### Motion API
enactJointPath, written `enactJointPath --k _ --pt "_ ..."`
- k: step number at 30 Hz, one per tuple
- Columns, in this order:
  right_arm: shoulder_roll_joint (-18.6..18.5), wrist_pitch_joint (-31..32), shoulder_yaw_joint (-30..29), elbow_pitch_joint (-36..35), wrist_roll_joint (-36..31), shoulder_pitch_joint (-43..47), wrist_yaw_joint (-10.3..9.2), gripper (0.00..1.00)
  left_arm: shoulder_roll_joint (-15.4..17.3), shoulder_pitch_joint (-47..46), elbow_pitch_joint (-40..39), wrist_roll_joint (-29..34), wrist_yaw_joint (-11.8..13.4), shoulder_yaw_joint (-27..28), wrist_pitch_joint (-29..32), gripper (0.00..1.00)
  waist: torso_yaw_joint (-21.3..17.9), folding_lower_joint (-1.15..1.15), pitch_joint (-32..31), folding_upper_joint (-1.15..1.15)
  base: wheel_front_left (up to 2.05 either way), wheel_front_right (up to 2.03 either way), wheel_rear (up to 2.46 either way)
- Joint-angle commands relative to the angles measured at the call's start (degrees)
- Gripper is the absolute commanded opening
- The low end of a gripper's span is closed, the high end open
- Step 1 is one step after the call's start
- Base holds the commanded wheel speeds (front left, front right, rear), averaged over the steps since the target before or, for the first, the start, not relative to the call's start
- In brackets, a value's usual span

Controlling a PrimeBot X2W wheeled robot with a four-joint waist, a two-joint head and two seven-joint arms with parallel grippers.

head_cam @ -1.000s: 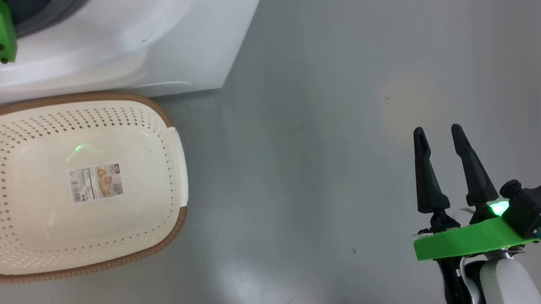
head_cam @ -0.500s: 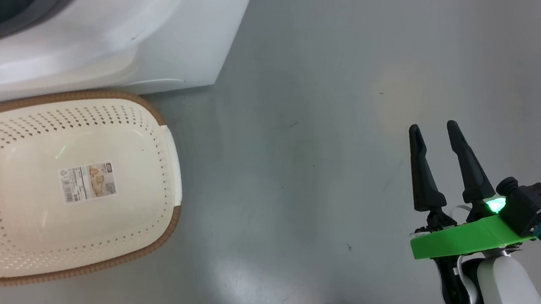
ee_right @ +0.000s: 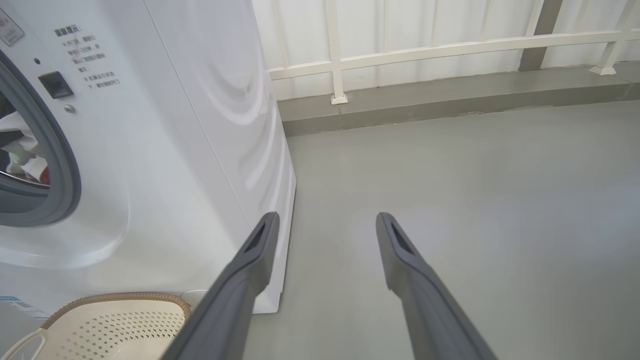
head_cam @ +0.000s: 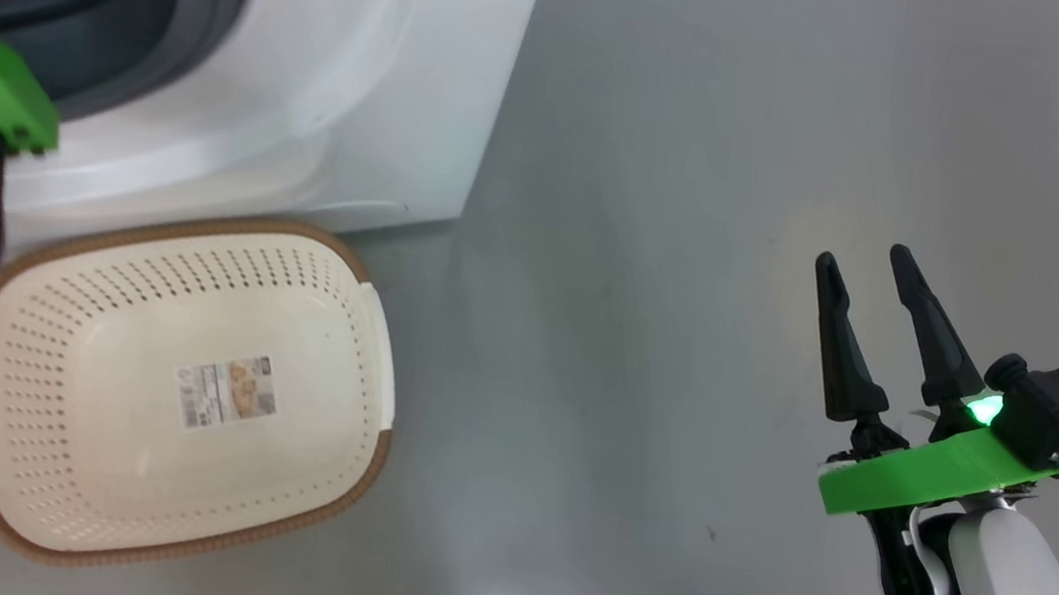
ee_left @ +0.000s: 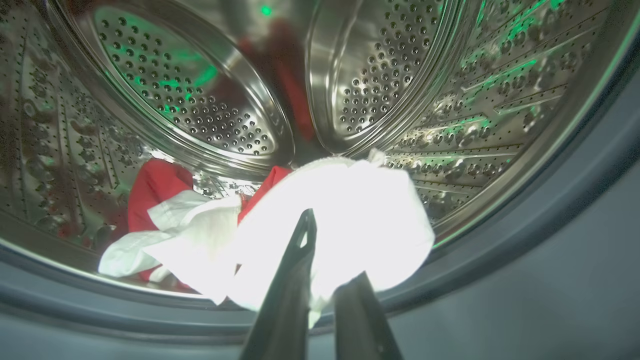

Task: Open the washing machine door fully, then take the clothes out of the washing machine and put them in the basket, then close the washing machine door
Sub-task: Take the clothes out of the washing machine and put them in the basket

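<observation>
the left gripper (ee_left: pixel 322 257) has just clamped shut on the white bundle of the clothes (ee_left: pixel 365 210), inside the washing machine (head_cam: pixel 366 78) at its mouth. the lift-out to the basket (head_cam: pixel 169 228) at its foot can likely begin. the right gripper (head_cam: pixel 871 264) hangs open, well off its side.

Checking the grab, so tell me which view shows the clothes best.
Left wrist view: the clothes lie close, red and white, a white piece in the left gripper. Head view catches a corner sliver; right wrist view, a distant glimpse.
</observation>
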Motion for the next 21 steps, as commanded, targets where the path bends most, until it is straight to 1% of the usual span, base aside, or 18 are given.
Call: enactJointPath --k 1,7,13,18,19,21 --pt "-1.06 -0.37 1.00 -1.05 -0.21 1.75 0.28 1.00 1.97 2.93 -3.56 -0.05 0.08 1.84 -0.67 0.00 1.43 0.00 -2.81 0.00 0.00 0.00 0.00" --pt "-2.22 -0.37 0.80 -0.81 -0.41 3.58 0.28 1.00 -0.45 12.18 -14.57 0.36 -1.19 7.24 -0.68 0.00 3.24 0.00 -6.43 0.00 0.00 0.00 0.00" --pt "-3.18 -0.37 0.08 -0.65 -0.51 5.67 0.28 1.00 -4.14 19.57 -23.64 1.60 -3.16 12.70 -0.68 0.00 5.25 0.00 -9.49 0.00 0.00 0.00 0.00" --pt "-3.53 -0.37 -0.40 -0.78 -0.67 7.16 0.28 1.00 -7.44 24.26 -31.34 3.28 -5.08 15.49 -0.68 0.00 6.80 0.00 -11.09 0.00 0.00 0.00 0.00" --pt "-3.53 -0.37 -0.40 -0.78 -0.67 7.16 0.28 1.00 -7.44 24.26 -31.34 3.28 -5.08 15.49 -0.68 0.00 6.80 0.00 -11.09 0.00 0.00 0.00 0.00" --pt "-3.68 -0.37 -0.68 -0.82 -0.67 7.55 0.28 1.00 -8.70 25.86 -34.52 4.06 -5.61 16.05 -0.68 0.00 7.38 0.00 -11.48 0.00 0.00 0.00 0.00"
